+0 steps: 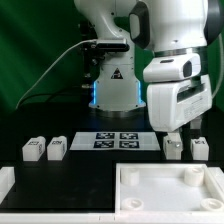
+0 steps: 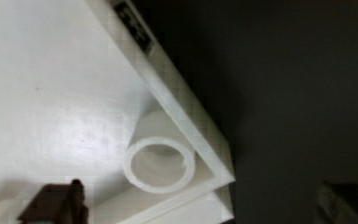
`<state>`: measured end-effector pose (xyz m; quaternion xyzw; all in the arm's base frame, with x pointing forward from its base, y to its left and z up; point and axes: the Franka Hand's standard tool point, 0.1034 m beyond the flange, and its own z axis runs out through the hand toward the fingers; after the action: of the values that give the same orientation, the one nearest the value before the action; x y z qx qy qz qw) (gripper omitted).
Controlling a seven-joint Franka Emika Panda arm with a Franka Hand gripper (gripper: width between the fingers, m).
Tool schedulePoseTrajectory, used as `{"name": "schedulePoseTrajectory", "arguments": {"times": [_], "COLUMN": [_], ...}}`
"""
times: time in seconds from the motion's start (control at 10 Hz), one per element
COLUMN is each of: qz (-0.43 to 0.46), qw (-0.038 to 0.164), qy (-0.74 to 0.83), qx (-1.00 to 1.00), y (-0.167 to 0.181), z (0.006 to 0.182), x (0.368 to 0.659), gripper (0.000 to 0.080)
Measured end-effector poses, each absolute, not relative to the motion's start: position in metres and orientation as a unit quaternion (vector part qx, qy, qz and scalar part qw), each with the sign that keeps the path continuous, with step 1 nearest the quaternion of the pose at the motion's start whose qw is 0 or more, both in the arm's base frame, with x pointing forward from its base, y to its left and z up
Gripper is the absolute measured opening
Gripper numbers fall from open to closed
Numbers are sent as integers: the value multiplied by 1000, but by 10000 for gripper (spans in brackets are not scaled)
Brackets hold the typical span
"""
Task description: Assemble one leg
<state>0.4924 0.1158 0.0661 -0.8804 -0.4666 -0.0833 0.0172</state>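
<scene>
Four small white legs with tags lie in a row on the black table in the exterior view: two at its left [image 1: 32,150] [image 1: 57,149] and two at its right [image 1: 172,147] [image 1: 199,148]. My gripper [image 1: 178,126] hangs just above the two right legs, empty. In the wrist view the gripper [image 2: 201,208] is open, its dark fingers [image 2: 51,205] spread wide over a corner of the large white panel [image 2: 51,100] with its round corner hole [image 2: 155,165]. No leg shows in the wrist view.
The large white square panel [image 1: 165,165] lies at the front right of the exterior view. The marker board [image 1: 117,140] lies behind it, before the robot base. A white part [image 1: 5,185] sits at the front left edge.
</scene>
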Motion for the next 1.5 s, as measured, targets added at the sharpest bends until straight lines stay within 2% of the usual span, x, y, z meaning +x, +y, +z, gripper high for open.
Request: {"name": "schedulePoseTrajectory", "arguments": {"times": [0.4, 0.7, 0.8, 1.1, 1.2, 1.4, 1.5], "qz": [-75, -50, -42, -37, -10, 99, 132], "qw": [42, 73, 78, 75, 73, 50, 49], "qy": [-282, -40, 2, -13, -14, 5, -10], "qx": [-956, -995, -996, -996, -997, -994, -990], "y": [115, 155, 161, 158, 158, 162, 155], "z": [62, 58, 55, 56, 54, 44, 36], "x": [490, 474, 470, 471, 467, 439, 436], "gripper": [649, 649, 649, 649, 649, 649, 649]}}
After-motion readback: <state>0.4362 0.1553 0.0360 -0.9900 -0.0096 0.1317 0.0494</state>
